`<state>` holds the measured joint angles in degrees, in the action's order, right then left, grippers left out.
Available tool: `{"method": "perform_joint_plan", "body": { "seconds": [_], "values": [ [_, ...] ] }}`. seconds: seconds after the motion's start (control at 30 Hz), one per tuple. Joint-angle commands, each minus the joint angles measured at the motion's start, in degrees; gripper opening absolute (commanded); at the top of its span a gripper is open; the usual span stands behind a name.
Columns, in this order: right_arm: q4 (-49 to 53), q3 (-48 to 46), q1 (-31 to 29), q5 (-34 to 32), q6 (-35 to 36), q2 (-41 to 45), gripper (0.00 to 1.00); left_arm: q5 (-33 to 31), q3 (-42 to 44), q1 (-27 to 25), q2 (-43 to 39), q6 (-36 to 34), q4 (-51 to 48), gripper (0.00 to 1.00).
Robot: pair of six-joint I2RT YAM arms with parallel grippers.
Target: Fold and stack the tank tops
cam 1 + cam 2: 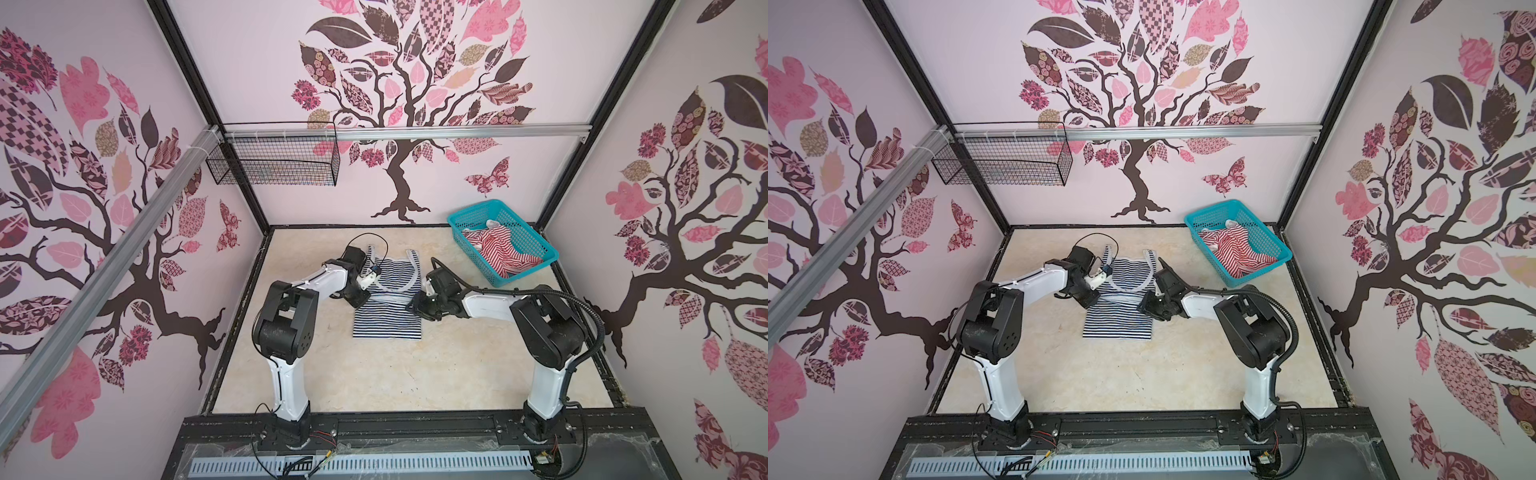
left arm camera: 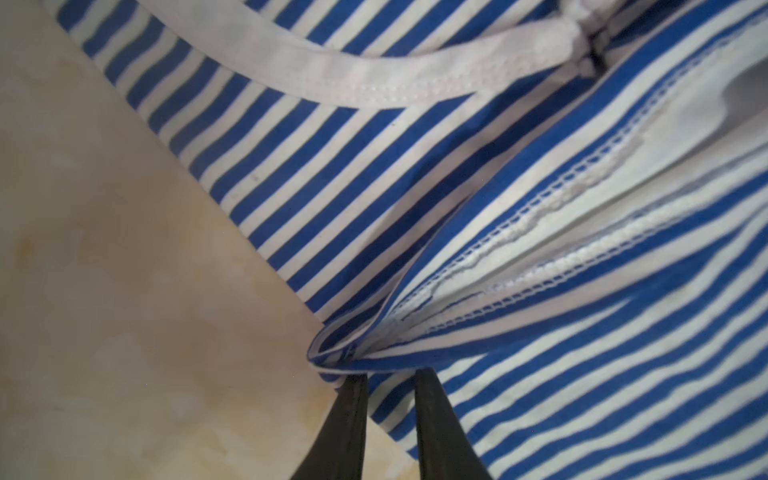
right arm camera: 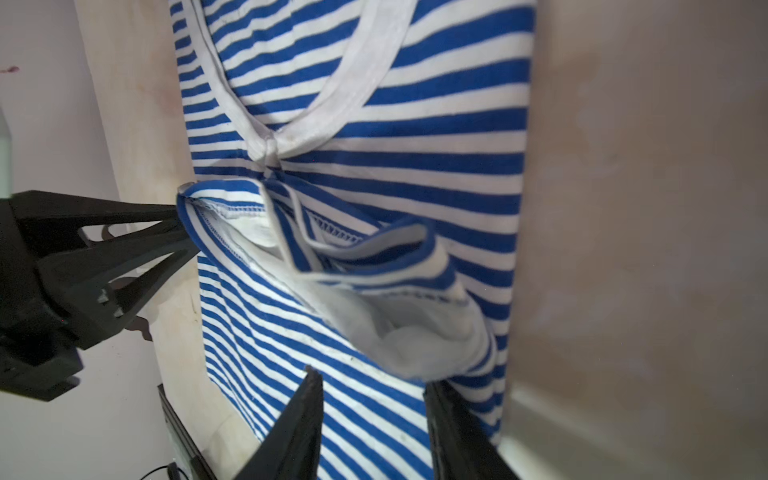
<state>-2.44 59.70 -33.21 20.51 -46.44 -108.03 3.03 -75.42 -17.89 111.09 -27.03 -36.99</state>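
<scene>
Tips slightly parted, the left claw (image 2: 388, 376) sits seemingly just off the lifted hem of the navy-and-white tank top (image 1: 386, 320) spread mid-worktop (image 1: 374, 374); the right claw (image 3: 374, 380) gapes open opposite. The red-and-white tank top (image 1: 494, 249) lies crumpled in the teal basket (image 1: 528, 270).

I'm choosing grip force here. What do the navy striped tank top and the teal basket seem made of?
The navy-and-white tank top looks like soft knit cloth, probably cotton jersey, matte: it bunches limply and shows stitched white binding. The teal basket looks like rigid moulded plastic, smooth: an even mesh of holes with straight walls.
</scene>
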Motion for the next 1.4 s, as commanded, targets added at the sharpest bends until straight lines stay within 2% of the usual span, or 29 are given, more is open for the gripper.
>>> {"method": "perform_joint_plan", "body": {
  "seconds": [0.0, 0.1, 0.37, 0.5, 0.7, 0.9, 0.97, 1.17, 1.37],
  "values": [
    [0.6, -1.0, -0.2, -2.1, 1.1, 3.6, 0.5, -1.8, 2.2, -0.1, -4.6, 3.3, 5.7, 0.29],
    [1.7, 0.9, -0.2, -1.7, 1.4, 2.2, 0.5, -0.3, 2.2, -0.2, -4.8, 3.2, 7.0, 0.31],
    [2.4, 6.2, 1.4, -4.3, 1.7, -0.4, 0.5, -1.8, -7.4, -0.2, 2.9, 3.4, 4.6, 0.31],
    [2.2, 8.1, 2.8, -5.0, 1.4, -1.0, 0.5, -3.0, -9.1, -0.1, 3.0, 4.3, 4.9, 0.3],
    [3.8, 11.1, 4.6, -4.8, 1.9, -3.6, 0.49, -0.2, -0.7, 0.0, -6.5, 4.0, 6.2, 0.3],
    [6.4, 6.2, 2.0, -5.4, 3.5, 6.2, 0.54, 3.9, 10.5, -0.1, -18.7, -1.0, 1.7, 0.31],
    [9.4, 3.9, 0.2, -5.9, 4.4, 9.3, 0.59, 5.1, 12.9, 0.0, -21.6, -2.9, -1.6, 0.37],
    [9.1, -6.0, -5.2, -6.3, 2.6, 16.8, 0.64, 10.2, 18.2, 0.5, -26.1, -6.5, -9.0, 0.46],
    [4.5, -14.4, -6.6, -6.0, -0.5, 21.2, 0.64, 12.9, 19.7, 1.2, -23.5, -8.4, -11.0, 0.49]
  ]
}}
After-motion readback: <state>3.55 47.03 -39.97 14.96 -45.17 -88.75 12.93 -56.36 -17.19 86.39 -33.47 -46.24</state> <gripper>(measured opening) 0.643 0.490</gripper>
